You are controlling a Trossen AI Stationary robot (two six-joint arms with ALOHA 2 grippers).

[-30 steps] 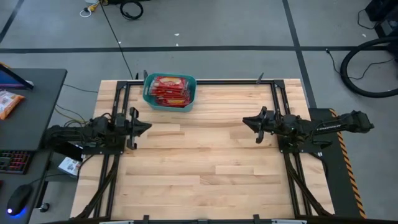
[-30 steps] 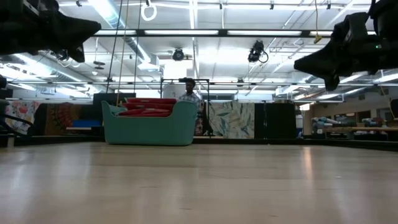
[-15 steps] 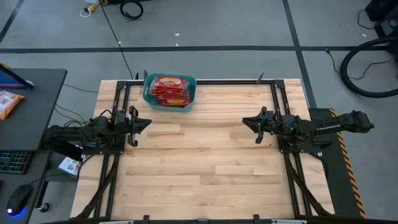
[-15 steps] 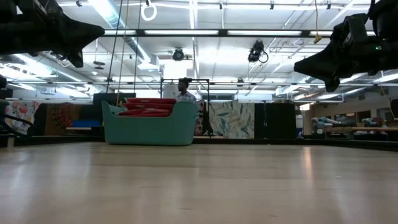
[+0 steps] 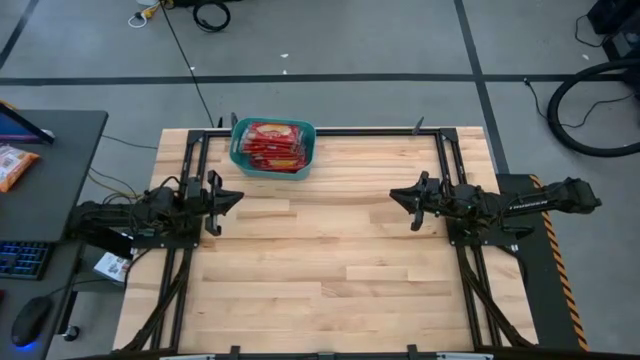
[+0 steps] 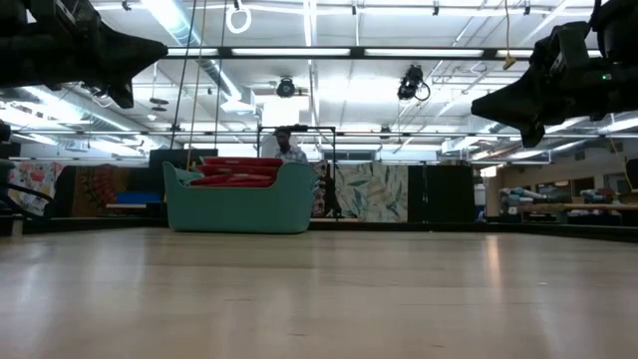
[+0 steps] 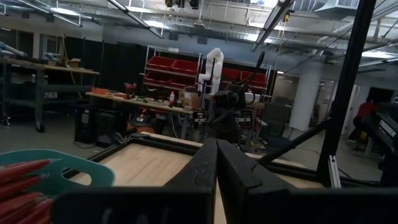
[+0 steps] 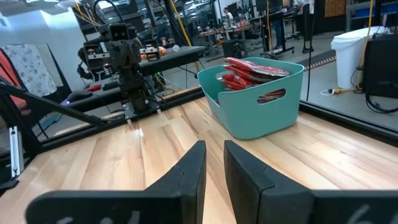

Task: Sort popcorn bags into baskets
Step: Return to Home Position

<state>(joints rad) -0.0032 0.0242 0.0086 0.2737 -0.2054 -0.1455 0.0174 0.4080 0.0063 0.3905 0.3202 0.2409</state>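
Red bags (image 5: 273,143) are lying stacked in the teal basket (image 5: 272,171), piled up to its rim, while the basket is sitting at the far edge of the wooden bench (image 5: 330,260). The left end effector (image 5: 239,200) is hovering above the wood close to the basket's left end, on the side away from the bench edge. It is empty, its fingers pressed together. The right end effector (image 5: 393,195) is hanging well off to the basket's right, also above the wood and holding nothing, its fingers standing a narrow gap apart. The two are pointing toward each other. Beyond the basket, in the room behind, a person (image 6: 284,146) is showing above its rim.
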